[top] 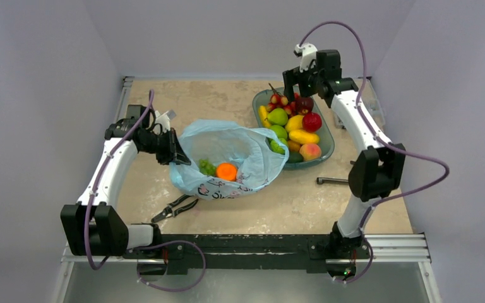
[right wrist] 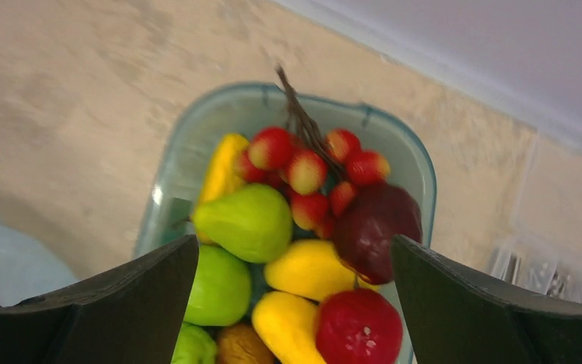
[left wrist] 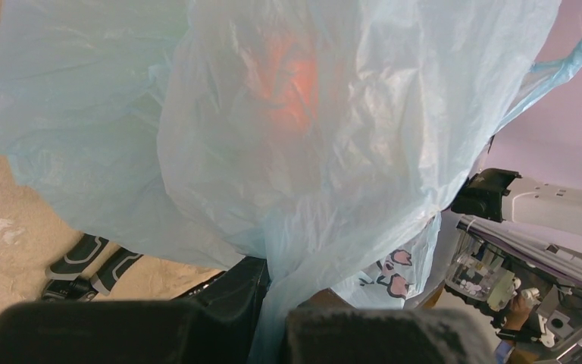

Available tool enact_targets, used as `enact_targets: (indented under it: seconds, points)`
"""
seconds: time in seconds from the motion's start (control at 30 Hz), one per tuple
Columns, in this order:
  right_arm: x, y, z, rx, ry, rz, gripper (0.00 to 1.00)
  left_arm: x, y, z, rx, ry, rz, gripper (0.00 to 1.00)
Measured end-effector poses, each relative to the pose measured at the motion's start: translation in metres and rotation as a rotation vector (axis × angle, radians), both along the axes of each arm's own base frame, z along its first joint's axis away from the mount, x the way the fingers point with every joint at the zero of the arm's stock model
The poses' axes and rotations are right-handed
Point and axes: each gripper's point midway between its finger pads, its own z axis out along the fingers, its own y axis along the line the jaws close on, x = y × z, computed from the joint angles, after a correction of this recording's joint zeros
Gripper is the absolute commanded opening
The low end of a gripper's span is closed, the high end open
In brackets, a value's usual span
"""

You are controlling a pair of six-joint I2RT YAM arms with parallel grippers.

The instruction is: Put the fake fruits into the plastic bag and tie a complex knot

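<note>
L gripper (top: 175,154) was clamped on plastic bag (top: 252,151) rim, holding mouth open. R gripper (right wrist: 292,244) hung wide open, empty, above fake fruits (top: 293,126) in dish (top: 260,101). Rec.: drop onto one top fruit, close centred, clear of neighbours.

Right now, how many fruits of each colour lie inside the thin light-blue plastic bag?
Inside the thin light-blue plastic bag, seen from above:
Orange: 1 (round glossy plastic fruit)
Green: 1 (small glossy grape cluster)
Total: 2
</note>
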Motion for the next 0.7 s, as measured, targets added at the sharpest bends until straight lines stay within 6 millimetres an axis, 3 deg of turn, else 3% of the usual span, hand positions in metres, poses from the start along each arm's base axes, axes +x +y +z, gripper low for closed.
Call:
enact_targets:
  seconds: [0.17,0.27,0.57,0.7]
  points:
    - [0.020,-0.041,-0.086,-0.112,0.205,-0.149,0.99,0.000,0.000,0.000,0.000,0.000,0.000,0.00]
    - [0.023,-0.049,-0.114,-0.148,0.267,-0.185,0.99,0.000,0.000,0.000,0.000,0.001,0.000,0.00]
    - [0.039,-0.061,-0.131,-0.206,0.269,-0.240,0.99,0.000,0.000,0.000,0.000,0.002,-0.001,0.00]
    - [0.043,-0.066,-0.147,-0.244,0.286,-0.253,0.98,0.000,0.000,-0.001,0.000,0.002,-0.001,0.00]
